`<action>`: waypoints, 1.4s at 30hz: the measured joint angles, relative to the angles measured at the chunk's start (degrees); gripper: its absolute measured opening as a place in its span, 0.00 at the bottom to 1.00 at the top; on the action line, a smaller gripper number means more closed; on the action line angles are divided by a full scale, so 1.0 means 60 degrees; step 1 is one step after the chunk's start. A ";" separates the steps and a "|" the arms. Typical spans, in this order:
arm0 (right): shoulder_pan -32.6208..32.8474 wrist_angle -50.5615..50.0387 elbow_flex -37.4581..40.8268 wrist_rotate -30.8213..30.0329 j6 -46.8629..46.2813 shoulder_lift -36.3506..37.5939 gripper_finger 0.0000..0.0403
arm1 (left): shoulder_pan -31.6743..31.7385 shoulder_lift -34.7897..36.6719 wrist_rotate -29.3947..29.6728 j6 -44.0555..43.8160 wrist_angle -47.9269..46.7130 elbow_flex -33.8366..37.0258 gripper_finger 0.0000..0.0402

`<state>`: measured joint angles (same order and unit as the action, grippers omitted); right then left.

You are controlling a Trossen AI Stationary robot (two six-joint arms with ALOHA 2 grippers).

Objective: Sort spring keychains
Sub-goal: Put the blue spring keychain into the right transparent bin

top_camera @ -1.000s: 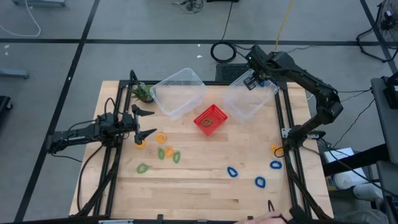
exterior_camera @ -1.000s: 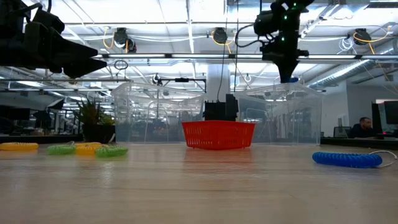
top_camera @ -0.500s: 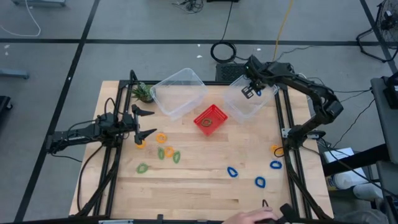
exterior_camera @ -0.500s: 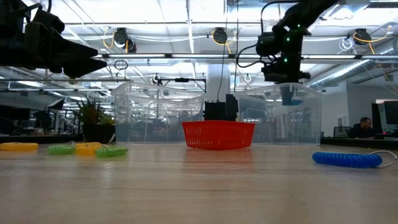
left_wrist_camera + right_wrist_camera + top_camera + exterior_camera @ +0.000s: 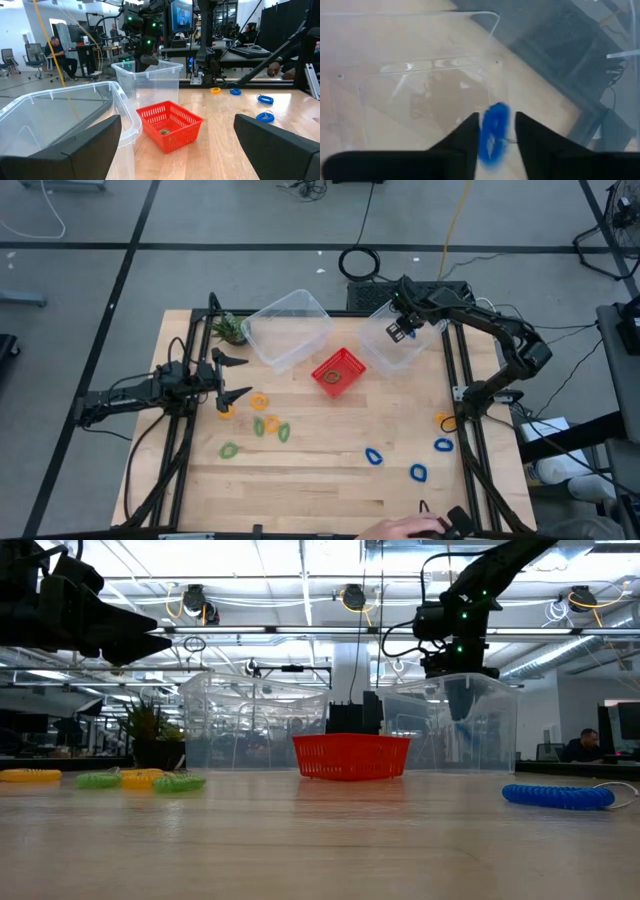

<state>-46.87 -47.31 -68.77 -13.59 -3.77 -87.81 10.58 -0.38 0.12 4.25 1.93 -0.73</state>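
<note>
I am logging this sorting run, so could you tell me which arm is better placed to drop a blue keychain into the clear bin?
The right. Its gripper is over the right clear bin with a blue keychain between its fingers. The left gripper waits open near the orange and green keychains, holding nothing.

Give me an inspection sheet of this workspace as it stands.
Surface: wooden table.
Job's things: green and orange keychains lie near the left arm; blue keychains near the right; a blue keychain sits between the right gripper's fingers.
Clutter: two clear bins, red basket, small plant.
Grippers: right gripper over the right-hand clear bin; left gripper open, hanging over the table's left side.
Cables: coiled black cable, yellow cable on the floor.
Surroundings: a hand at the table's near edge.
</note>
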 joint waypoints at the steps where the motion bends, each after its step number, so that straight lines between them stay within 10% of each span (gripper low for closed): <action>1: 0.0000 -0.0003 0.0000 0.0001 -0.0003 0.0000 0.35 | -0.0001 0.0002 0.0000 0.0000 -0.0001 0.0000 0.98; 13: 0.0004 -0.0007 0.0000 0.0027 0.0025 0.0042 0.64 | 0.0001 0.0004 0.0000 0.0000 -0.0002 0.0000 0.98; 42: 0.2377 -0.3014 -0.0204 0.0061 -0.2209 0.3410 0.66 | 0.0000 0.0002 0.0000 0.0000 0.0000 0.0000 0.98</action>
<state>-32.61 -65.40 -70.00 -13.22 -17.02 -67.35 10.58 -0.37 0.12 4.25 1.93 -0.73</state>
